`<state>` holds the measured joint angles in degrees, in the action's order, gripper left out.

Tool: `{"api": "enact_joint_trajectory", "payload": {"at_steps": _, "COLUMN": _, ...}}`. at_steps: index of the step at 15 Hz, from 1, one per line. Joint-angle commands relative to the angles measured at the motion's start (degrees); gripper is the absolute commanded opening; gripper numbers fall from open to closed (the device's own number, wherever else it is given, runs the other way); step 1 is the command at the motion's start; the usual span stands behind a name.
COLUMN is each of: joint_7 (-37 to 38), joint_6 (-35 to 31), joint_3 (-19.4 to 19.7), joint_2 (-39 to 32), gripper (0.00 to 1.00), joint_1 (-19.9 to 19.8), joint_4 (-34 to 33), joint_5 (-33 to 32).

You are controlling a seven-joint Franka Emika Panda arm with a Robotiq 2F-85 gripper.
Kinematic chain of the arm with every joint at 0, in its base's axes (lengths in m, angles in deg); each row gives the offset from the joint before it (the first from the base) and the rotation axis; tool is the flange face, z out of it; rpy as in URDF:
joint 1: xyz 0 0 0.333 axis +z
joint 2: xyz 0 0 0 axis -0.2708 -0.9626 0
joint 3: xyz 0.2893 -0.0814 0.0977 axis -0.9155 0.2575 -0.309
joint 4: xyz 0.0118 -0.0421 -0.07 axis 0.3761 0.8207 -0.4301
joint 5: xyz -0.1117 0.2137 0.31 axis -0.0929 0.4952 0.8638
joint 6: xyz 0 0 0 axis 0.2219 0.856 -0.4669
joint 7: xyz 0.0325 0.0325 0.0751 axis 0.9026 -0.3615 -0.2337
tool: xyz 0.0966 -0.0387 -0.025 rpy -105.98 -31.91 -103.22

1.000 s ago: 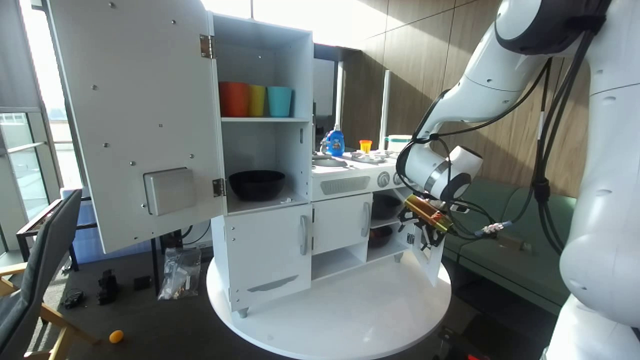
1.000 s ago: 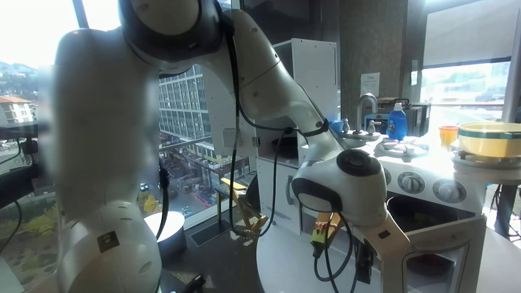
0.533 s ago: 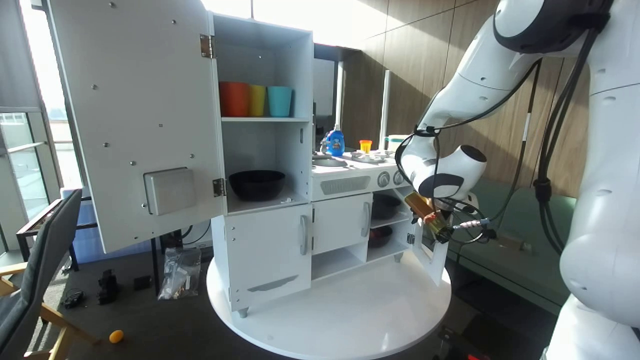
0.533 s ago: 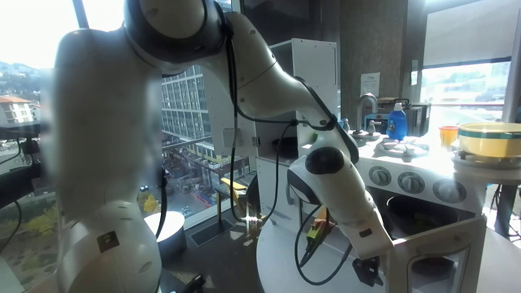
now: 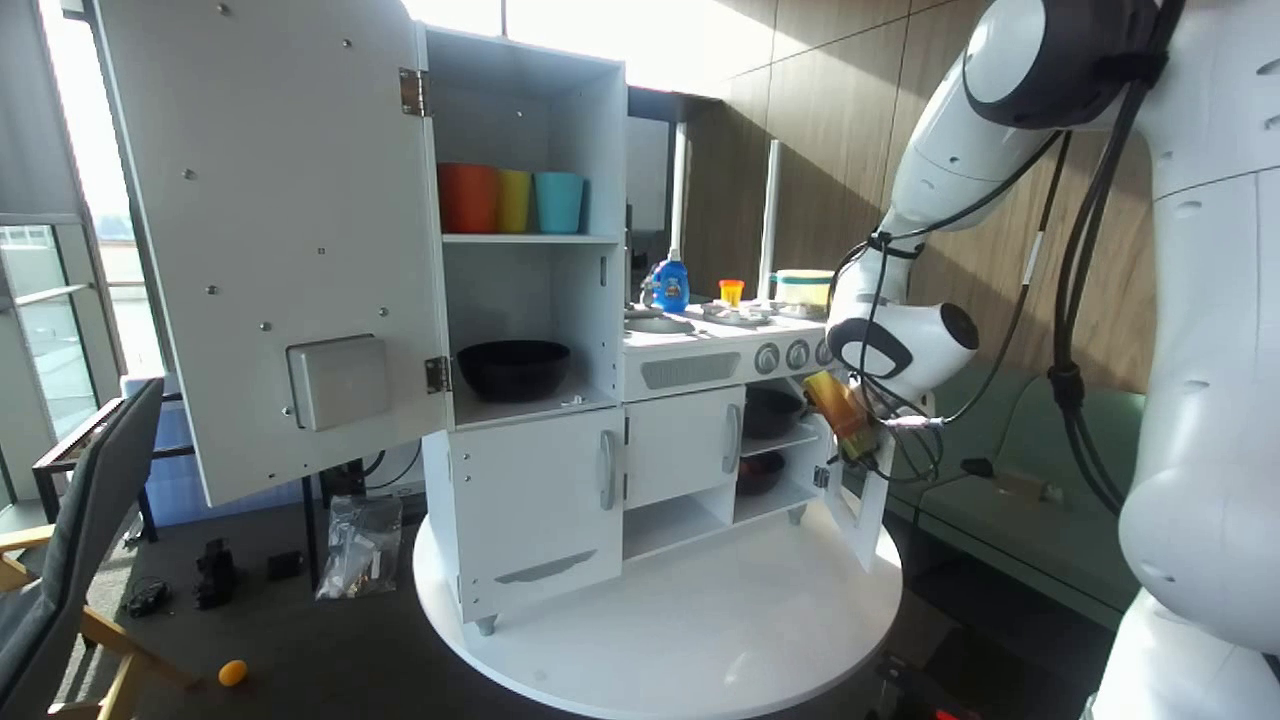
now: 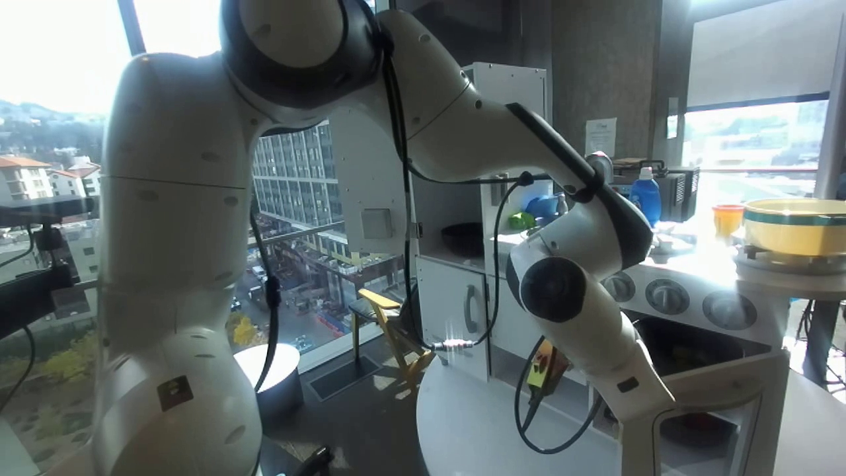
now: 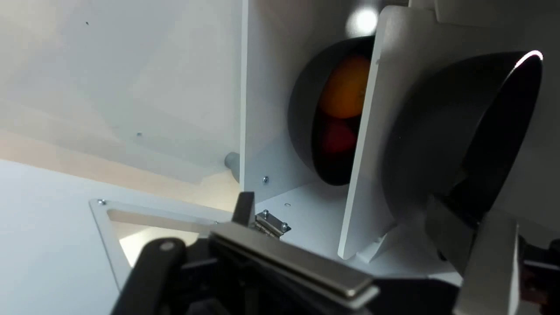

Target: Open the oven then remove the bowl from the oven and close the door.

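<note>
The oven (image 6: 698, 281) stands with its door (image 6: 767, 410) swung open; the door's white window frame fills the lower left of the wrist view. On the upper shelf sits the dark bowl (image 7: 420, 127), tipped on its side as the wrist camera sees it; in an exterior view the bowl (image 5: 768, 415) shows only partly. My gripper (image 7: 343, 212) reaches into the oven front with its jaws wide apart. Its right fingertip overlaps the bowl's rim; contact cannot be judged. The left finger lies before the hinge and shelf. In both exterior views the fingertips are hidden.
Under the oven's shelf (image 7: 358, 153) lies another dark bowl (image 7: 302, 105) holding orange and red items. A yellow pot (image 6: 796, 238) and a blue bottle (image 5: 671, 286) stand on the countertop. A black dish (image 5: 513, 370) sits in the tall cupboard.
The hand has turned and shifted at the oven front; the gripper, visible in the exterior views earlier, is now mostly hidden. The arm's forearm has swung, uncovering a further knob. The bowl looks unmoved.
</note>
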<state>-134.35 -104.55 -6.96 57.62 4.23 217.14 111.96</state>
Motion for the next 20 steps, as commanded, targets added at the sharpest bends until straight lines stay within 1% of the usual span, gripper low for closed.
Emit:
{"api": "enact_joint_trajectory", "payload": {"at_steps": 1, "joint_7": -11.56, "joint_6": 5.97, "joint_3": 2.53, "joint_2": -9.00, "gripper": 1.00, "joint_1": 0.61, "joint_4": -3.97, "joint_5": 13.52}}
{"api": "enact_joint_trajectory", "payload": {"at_steps": 2, "joint_7": -14.02, "joint_6": 5.73, "joint_3": 3.19, "joint_2": -9.28, "gripper": 1.00, "joint_1": 1.11, "joint_4": -4.26, "joint_5": 16.88}}
{"api": "enact_joint_trajectory", "payload": {"at_steps": 7, "joint_7": -23.53, "joint_6": 7.79, "joint_3": 5.37, "joint_2": -6.93, "gripper": 1.00, "joint_1": 1.85, "joint_4": -2.67, "joint_5": 27.27}}
{"api": "enact_joint_trajectory", "payload": {"at_steps": 8, "joint_7": -20.98, "joint_6": 8.60, "joint_3": 8.31, "joint_2": -6.74, "gripper": 1.00, "joint_1": 2.98, "joint_4": -3.06, "joint_5": 23.24}}
{"api": "enact_joint_trajectory", "payload": {"at_steps": 9, "joint_7": -22.35, "joint_6": 8.49, "joint_3": 7.79, "joint_2": -6.77, "gripper": 1.00, "joint_1": 1.63, "joint_4": -3.42, "joint_5": 23.20}}
{"api": "enact_joint_trajectory", "payload": {"at_steps": 10, "joint_7": -21.86, "joint_6": 9.34, "joint_3": 11.13, "joint_2": -7.35, "gripper": 1.00, "joint_1": 3.80, "joint_4": -3.52, "joint_5": 22.87}}
{"api": "enact_joint_trajectory", "payload": {"at_steps": 12, "joint_7": -22.29, "joint_6": 10.85, "joint_3": 15.02, "joint_2": -8.36, "gripper": 1.00, "joint_1": 4.98, "joint_4": -3.88, "joint_5": 22.54}}
{"api": "enact_joint_trajectory", "payload": {"at_steps": 13, "joint_7": -23.31, "joint_6": 12.07, "joint_3": 15.39, "joint_2": -8.40, "gripper": 1.00, "joint_1": 4.90, "joint_4": -3.24, "joint_5": 22.92}}
{"api": "enact_joint_trajectory", "payload": {"at_steps": 14, "joint_7": -26.36, "joint_6": 12.93, "joint_3": 13.91, "joint_2": -8.02, "gripper": 1.00, "joint_1": 3.65, "joint_4": -2.37, "joint_5": 25.03}}
{"api": "enact_joint_trajectory", "payload": {"at_steps": 15, "joint_7": -25.48, "joint_6": 13.46, "joint_3": 13.68, "joint_2": -7.40, "gripper": 1.00, "joint_1": 3.15, "joint_4": -1.84, "joint_5": 22.42}}
{"api": "enact_joint_trajectory", "payload": {"at_steps": 18, "joint_7": -31.36, "joint_6": 12.11, "joint_3": 14.08, "joint_2": -3.66, "gripper": 1.00, "joint_1": 5.35, "joint_4": 2.30, "joint_5": 23.06}}
{"api": "enact_joint_trajectory", "payload": {"at_steps": 20, "joint_7": -34.51, "joint_6": 9.56, "joint_3": 14.57, "joint_2": -1.59, "gripper": 1.00, "joint_1": 6.37, "joint_4": 3.63, "joint_5": 23.22}}
